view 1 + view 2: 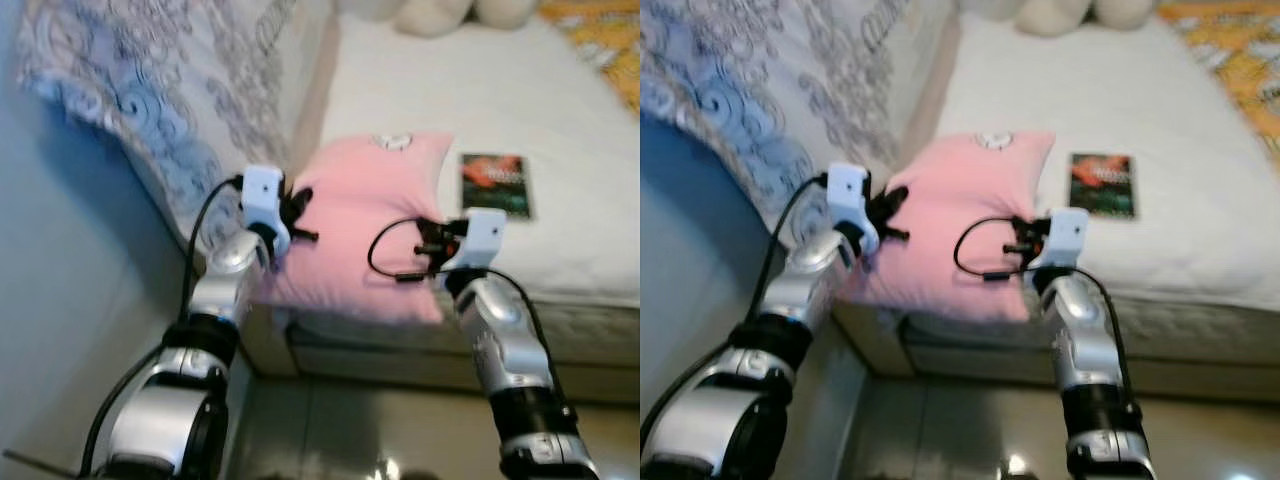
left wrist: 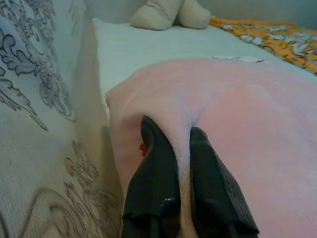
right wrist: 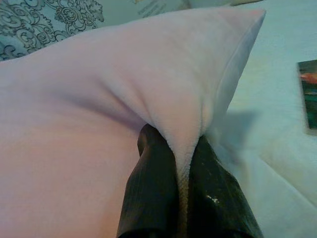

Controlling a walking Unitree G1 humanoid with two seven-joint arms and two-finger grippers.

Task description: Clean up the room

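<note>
1. Pink pillow (image 1: 365, 215) lies at the near left corner of the bed (image 1: 560, 110), its near edge hanging a bit over the bed's front edge.
2. Left gripper (image 1: 297, 215) is at the pillow's left edge; in the left wrist view its jaws are closed tight on a fold of the pink fabric, fingers (image 2: 153, 183) on either side of the pinch.
3. Right gripper (image 1: 432, 243) is at the pillow's right side near the front edge of the bed; jaws clamped narrow on the pillow's seam edge, fingers (image 3: 151, 191) squeezing it.
4. Both silver arms reach forward from the bottom of the head views, black cables looping at the wrists.
5. Patterned blue-and-white blanket (image 1: 150, 90) is draped along the bed's left edge, just beside the pillow.
6. A flat dark item with red and green print, probably a book (image 1: 495, 183), lies on the white sheet to the right of the pillow, near it but apart.
7. A beige stuffed toy (image 2: 171, 14) sits at the far edge of the bed.
8. An orange patterned cloth (image 1: 600, 40) covers the far right corner of the bed.
9. Shiny tiled floor (image 1: 380, 430) in front of the bed.
</note>
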